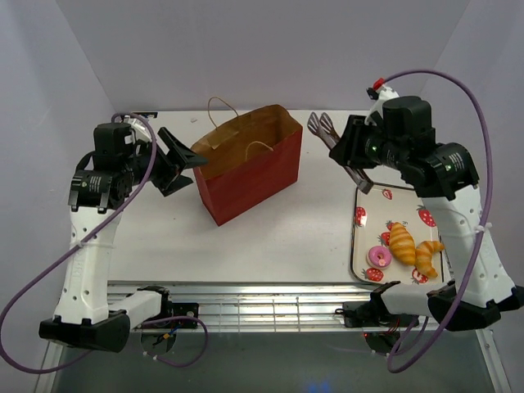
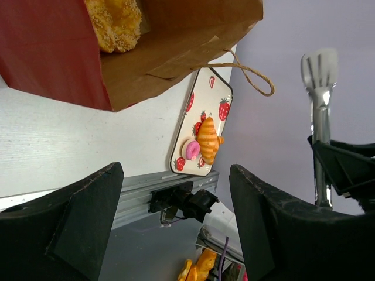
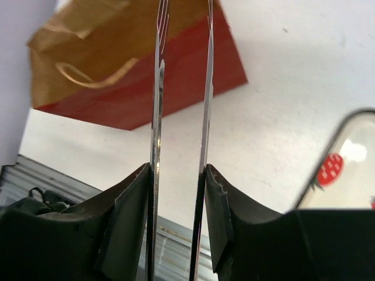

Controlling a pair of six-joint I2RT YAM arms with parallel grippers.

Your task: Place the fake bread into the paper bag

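No words or numbers can be read anywhere, and the tray has only strawberry pictures on it.

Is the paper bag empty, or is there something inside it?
Not empty. The left wrist view shows a golden seeded bread piece inside the open paper bag.

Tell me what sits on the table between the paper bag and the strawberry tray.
Nothing: bare white table between the paper bag and the tray, in the top view. The right tool holds tongs above, farther back.
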